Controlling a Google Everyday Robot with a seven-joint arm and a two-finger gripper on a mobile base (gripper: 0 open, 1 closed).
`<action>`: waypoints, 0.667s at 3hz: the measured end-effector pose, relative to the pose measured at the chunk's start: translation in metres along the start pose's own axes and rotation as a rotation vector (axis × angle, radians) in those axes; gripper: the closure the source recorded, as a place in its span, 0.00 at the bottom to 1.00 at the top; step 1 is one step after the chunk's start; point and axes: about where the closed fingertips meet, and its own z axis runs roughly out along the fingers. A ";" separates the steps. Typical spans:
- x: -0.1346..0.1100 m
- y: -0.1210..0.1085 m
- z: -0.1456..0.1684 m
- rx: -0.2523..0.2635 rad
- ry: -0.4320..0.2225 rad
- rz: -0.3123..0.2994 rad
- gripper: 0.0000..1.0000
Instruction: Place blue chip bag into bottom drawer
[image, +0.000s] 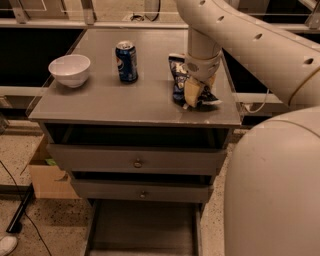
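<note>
The blue chip bag (178, 75) lies crumpled on the grey cabinet top (115, 100), near its right front corner. My gripper (193, 93) comes down from above on the near end of the bag and is shut on it, one tan finger showing against the dark foil. The bag still rests on the top. The bottom drawer (145, 230) is pulled open below the cabinet front, a shallow grey tray with nothing in it.
A white bowl (70, 69) stands at the left of the top and a blue Pepsi can (126, 61) in the middle. Two upper drawers with knobs (137, 163) stand slightly open. A cardboard box (47, 175) sits on the floor at left. My arm and body (275, 190) fill the right side.
</note>
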 end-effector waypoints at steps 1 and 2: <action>0.000 0.000 0.000 0.000 0.000 0.000 1.00; 0.000 0.000 -0.002 0.000 0.000 0.000 1.00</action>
